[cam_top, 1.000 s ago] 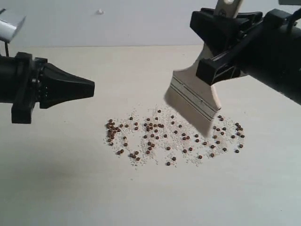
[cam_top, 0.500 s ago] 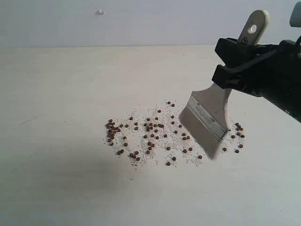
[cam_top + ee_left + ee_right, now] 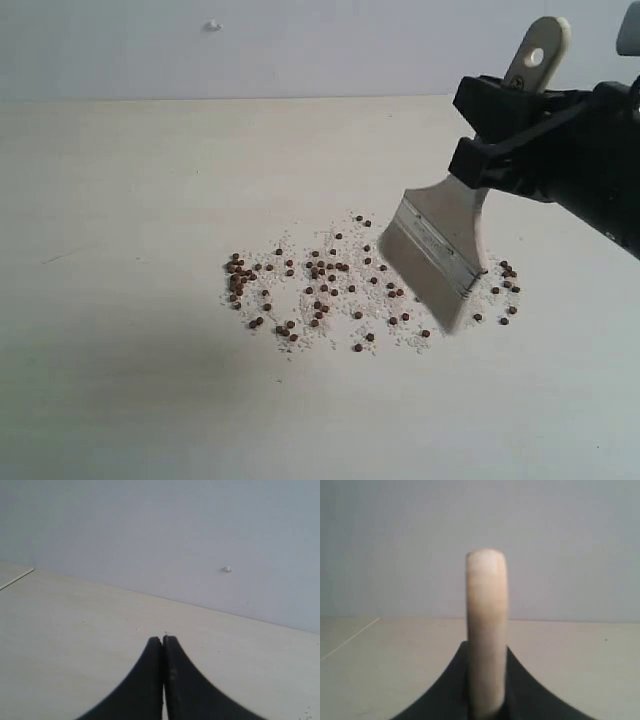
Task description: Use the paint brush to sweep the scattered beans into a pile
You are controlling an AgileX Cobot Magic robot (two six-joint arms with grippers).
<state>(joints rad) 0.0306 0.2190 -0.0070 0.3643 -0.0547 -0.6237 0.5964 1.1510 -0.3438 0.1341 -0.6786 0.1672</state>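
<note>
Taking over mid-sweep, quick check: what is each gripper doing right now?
Left gripper: jaws shut, holding nothing.
Right gripper: jaws shut on the paint brush, gripped by its handle.

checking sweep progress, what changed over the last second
The right gripper carried the paint brush rightward and down, its bristles now above the right part of the beans. The left gripper left the exterior view, shut. Beans barely disturbed; brush still clamped.
</note>
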